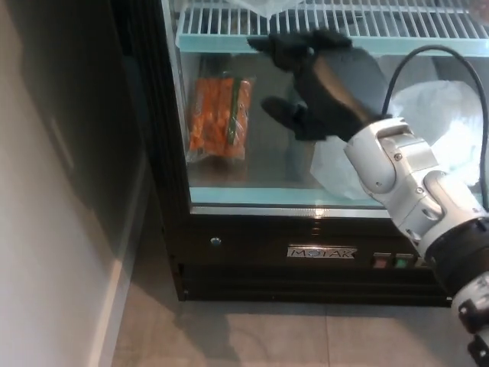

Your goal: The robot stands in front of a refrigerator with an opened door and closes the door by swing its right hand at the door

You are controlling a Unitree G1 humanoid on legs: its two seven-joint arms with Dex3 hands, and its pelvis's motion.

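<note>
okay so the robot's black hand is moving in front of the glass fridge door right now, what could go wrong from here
1. The black right hand is moving, spread open, in front of the glass refrigerator door; a hard push could stress the pane or jam a finger.
2. The door looks flush with the black base panel, but the latch cannot be seen, so it might swing back open.
3. The black cable loops near the white forearm and could snag as the arm pulls away.
</note>
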